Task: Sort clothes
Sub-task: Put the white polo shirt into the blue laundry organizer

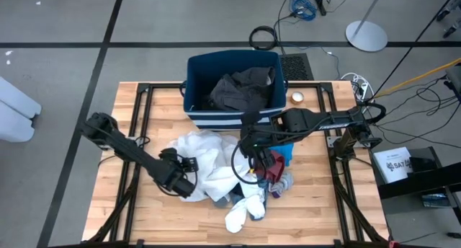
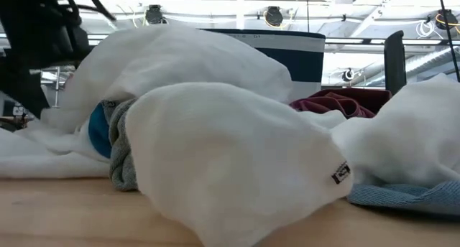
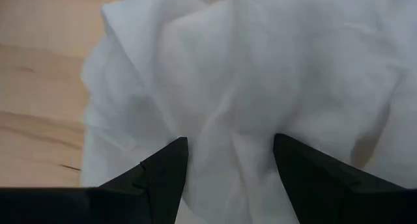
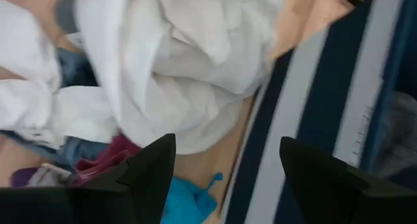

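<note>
- Soft cloth lies in a heap on the wooden table in the high view. A big white shirt is in the middle, with white socks just in front of it and a maroon piece and a bright blue piece to one side. The blue bin stands behind the heap, and a dark grey garment already lies inside it. The left gripper is at the edge of the white shirt. The right gripper hangs over the heap, near the bin's front wall.
- White cloth fills the low view too. A sock with a small black tag lies close in front, a grey piece is tucked beside it, and the maroon piece sits farther back. I think all of this is light and floppy, so it will sag and drag when lifted. A thick fold is the best place to pinch.
- White folds of the shirt sit right before the left gripper in the left wrist view. Its fingers are spread wide, with nothing between them yet. The raised wrinkle between them looks like a good spot to grab.
- Striped bin wall and the white shirt both show in the right wrist view. The right gripper is also wide and empty, above the bright blue piece.
</note>
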